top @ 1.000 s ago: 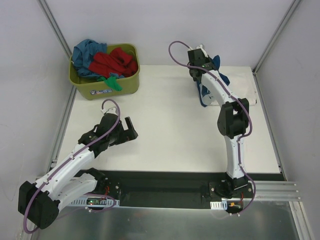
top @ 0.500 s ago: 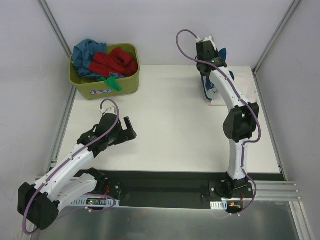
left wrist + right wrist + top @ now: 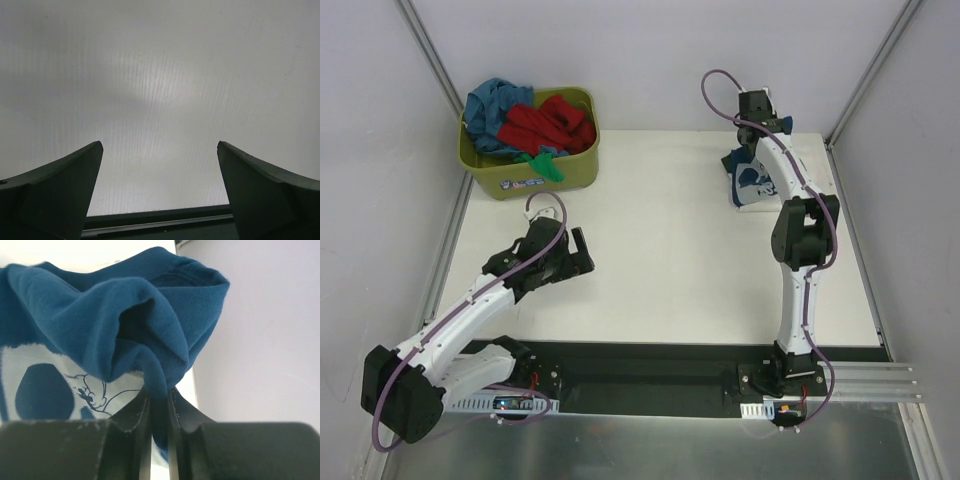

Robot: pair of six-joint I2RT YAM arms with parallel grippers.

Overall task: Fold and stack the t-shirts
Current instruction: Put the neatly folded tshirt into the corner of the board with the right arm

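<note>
My right gripper (image 3: 772, 118) is lifted at the far right of the table and shut on a bunched fold of the dark navy blue t-shirt (image 3: 748, 180). The shirt hangs below it, its white cartoon print facing out and its lower edge on the table. In the right wrist view the blue cloth (image 3: 125, 315) is pinched between the closed fingers (image 3: 135, 415), with the print (image 3: 50, 385) at the left. Above the near-left part of the table my left gripper (image 3: 582, 255) stands open; in its wrist view the left gripper (image 3: 160, 145) holds nothing. Red (image 3: 545, 122), teal (image 3: 490, 100) and green (image 3: 542, 165) t-shirts fill the tub.
The olive-green plastic tub (image 3: 565, 175) stands at the far left corner of the white table (image 3: 660, 270). Grey walls and metal frame posts (image 3: 865, 80) close in the sides and back. A black rail (image 3: 650, 365) with the arm bases runs along the near edge.
The right arm has swung to the right, carrying the navy t-shirt toward the far right corner. The left arm has shifted only slightly, jaws still wide.
</note>
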